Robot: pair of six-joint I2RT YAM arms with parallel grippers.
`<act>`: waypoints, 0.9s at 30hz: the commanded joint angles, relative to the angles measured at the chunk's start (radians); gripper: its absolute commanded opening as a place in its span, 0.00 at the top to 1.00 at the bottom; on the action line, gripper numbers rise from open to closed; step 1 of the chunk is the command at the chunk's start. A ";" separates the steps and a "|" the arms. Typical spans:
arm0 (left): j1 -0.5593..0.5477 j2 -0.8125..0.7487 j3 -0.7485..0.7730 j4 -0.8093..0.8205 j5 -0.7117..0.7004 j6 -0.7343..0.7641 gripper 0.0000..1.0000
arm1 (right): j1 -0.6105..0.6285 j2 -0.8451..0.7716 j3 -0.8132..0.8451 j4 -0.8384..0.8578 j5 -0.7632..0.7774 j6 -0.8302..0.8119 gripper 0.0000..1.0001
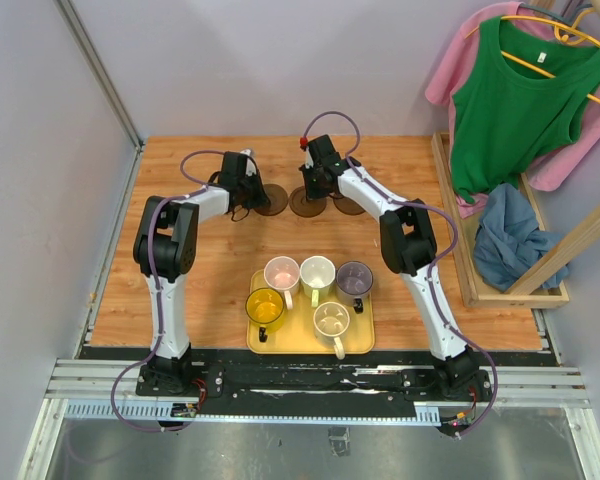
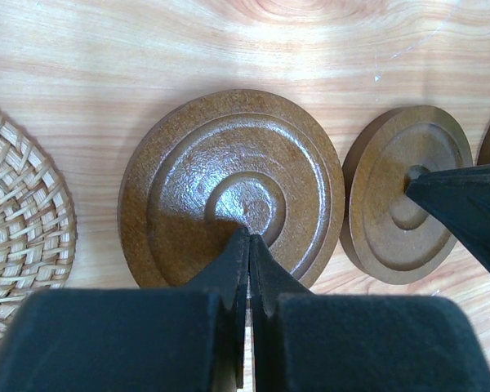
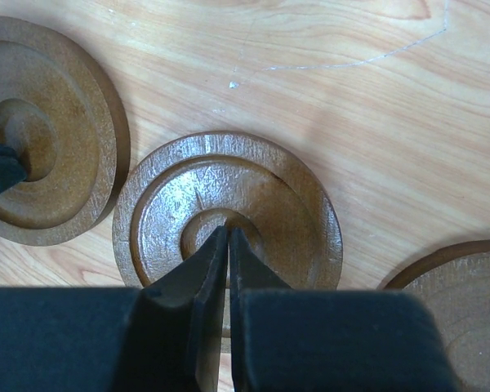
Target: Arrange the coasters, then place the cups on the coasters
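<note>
Three dark brown coasters lie in a row at the far side of the table. My left gripper (image 2: pixel 249 238) is shut, its tips resting on the centre of the left coaster (image 2: pixel 229 184). A woven tan coaster (image 2: pixel 16 212) lies just left of it. My right gripper (image 3: pixel 228 233) is also shut, tips pressed onto the middle coaster (image 3: pixel 229 204). The third brown coaster (image 3: pixel 461 286) lies to its right, untouched. Several cups stand on the yellow tray (image 1: pixel 363 343) near the arm bases: yellow (image 1: pixel 265 308), pink (image 1: pixel 281 272), green-white (image 1: pixel 317 272), grey-purple (image 1: pixel 355 277), cream (image 1: pixel 332 320).
A wooden rack (image 1: pixel 460 230) with a green top (image 1: pixel 510 100), pink garment and blue cloth (image 1: pixel 505 235) borders the table's right edge. A wall with a metal rail (image 1: pixel 110 230) runs along the left.
</note>
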 commanded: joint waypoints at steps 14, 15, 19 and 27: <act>0.005 -0.028 -0.024 -0.073 -0.027 0.026 1.00 | -0.019 -0.043 -0.058 -0.039 0.045 -0.005 0.94; 0.005 -0.027 -0.016 -0.072 -0.028 0.024 0.99 | -0.019 -0.048 -0.060 -0.039 0.043 -0.008 0.94; 0.007 -0.020 0.023 -0.053 -0.017 0.014 1.00 | -0.019 -0.075 -0.060 -0.037 0.030 -0.024 0.93; 0.007 -0.030 0.127 -0.082 -0.001 0.028 1.00 | -0.020 -0.158 -0.078 -0.027 0.057 -0.054 0.91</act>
